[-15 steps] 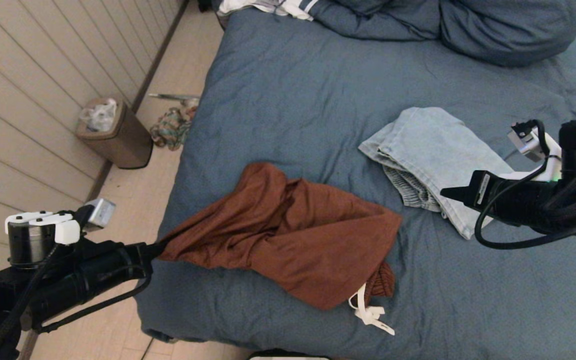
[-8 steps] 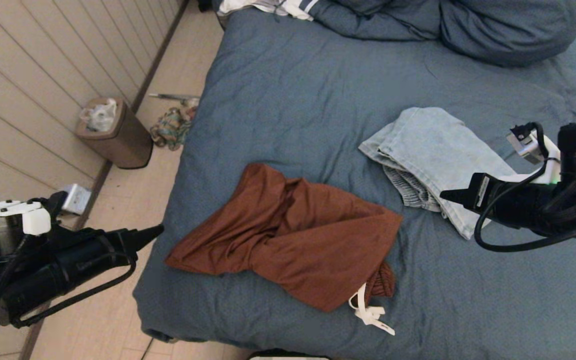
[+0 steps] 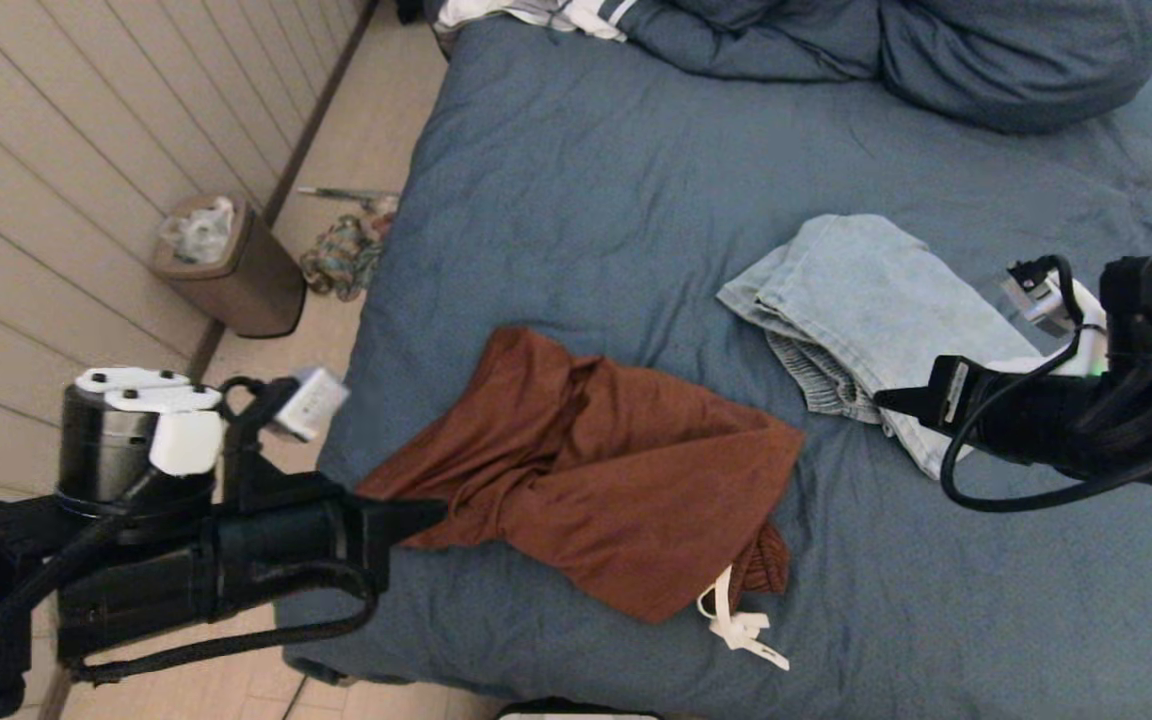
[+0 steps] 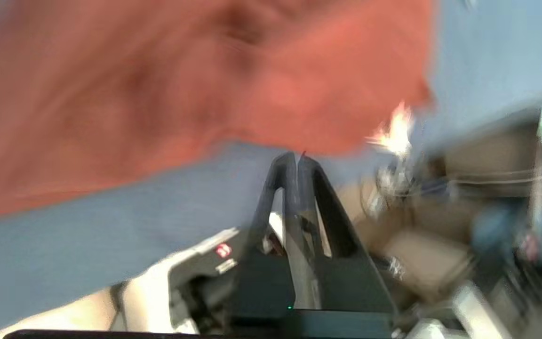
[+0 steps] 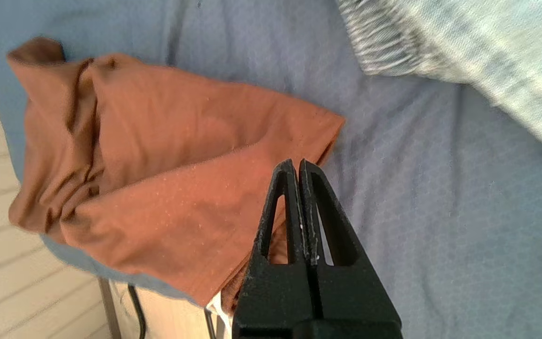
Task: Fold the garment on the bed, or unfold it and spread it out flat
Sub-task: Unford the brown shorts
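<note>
Your left gripper: fingers pressed together with nothing between them, tip just at the near-left edge of the rust-brown garment, which lies crumpled directly ahead of those fingers on the bed. Your right gripper: fingers likewise closed flat and empty, hovering over the near edge of 1 folded pale-blue jeans, the brown garment well apart beyond its tip. 1 white drawstring trails from the garment's near corner.
</note>
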Motion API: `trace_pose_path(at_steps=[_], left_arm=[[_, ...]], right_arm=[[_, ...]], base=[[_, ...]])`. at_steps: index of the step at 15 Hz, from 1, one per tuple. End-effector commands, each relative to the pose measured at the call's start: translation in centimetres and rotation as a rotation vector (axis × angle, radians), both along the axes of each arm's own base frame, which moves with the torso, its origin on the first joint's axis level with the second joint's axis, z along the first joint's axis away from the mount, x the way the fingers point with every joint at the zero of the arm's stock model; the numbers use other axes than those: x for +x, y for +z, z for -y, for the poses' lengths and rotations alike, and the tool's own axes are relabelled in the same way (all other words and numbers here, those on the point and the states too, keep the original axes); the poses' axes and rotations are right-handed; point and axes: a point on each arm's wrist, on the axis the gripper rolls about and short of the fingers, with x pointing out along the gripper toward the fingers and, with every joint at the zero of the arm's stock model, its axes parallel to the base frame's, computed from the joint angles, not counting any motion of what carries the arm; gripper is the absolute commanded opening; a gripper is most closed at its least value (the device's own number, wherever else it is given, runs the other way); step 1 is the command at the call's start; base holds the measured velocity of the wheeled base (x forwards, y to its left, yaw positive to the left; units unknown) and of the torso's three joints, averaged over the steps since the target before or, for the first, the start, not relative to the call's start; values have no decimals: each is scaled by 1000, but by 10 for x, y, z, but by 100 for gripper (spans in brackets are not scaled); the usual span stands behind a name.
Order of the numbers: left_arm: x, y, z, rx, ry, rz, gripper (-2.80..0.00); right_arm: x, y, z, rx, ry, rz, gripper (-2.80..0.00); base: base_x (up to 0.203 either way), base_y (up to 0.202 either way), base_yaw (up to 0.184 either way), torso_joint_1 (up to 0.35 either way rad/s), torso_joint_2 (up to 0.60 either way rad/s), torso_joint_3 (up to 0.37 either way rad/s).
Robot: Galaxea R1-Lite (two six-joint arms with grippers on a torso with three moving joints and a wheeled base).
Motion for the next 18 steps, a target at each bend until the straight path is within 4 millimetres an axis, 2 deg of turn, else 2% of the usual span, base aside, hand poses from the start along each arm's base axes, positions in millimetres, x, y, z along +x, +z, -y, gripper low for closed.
trace_pose_path(at_steps=[1,5,8,9,12,18], left_arm=[[2,-15,38,62,-134,-29,-280],[-5,-50,100,157,-313,-92,-280],[-13,-80,136,221,-355,-109,-280],[-15,-86,147,224,-358,-91,0],[-23,-96,169,231,-394,-70,0],[-8,-131,192,270,-333,-37,0]], right_arm=[[2,-4,-3,0,10,-15,-280],[6,-7,-3,-2,6,-26,-280],[10,-11,-3,-4,8,-21,-280],[12,-12,-3,-3,4,-17,-280],[17,-17,-4,-5,4,-31,-280],[19,-21,-5,-8,7,-45,-280]], base=[[0,0,0,0,0,0],[0,0,0,0,0,0],[0,0,0,0,0,0],[0,0,0,0,0,0],[0,0,0,0,0,0],[0,0,0,0,0,0]])
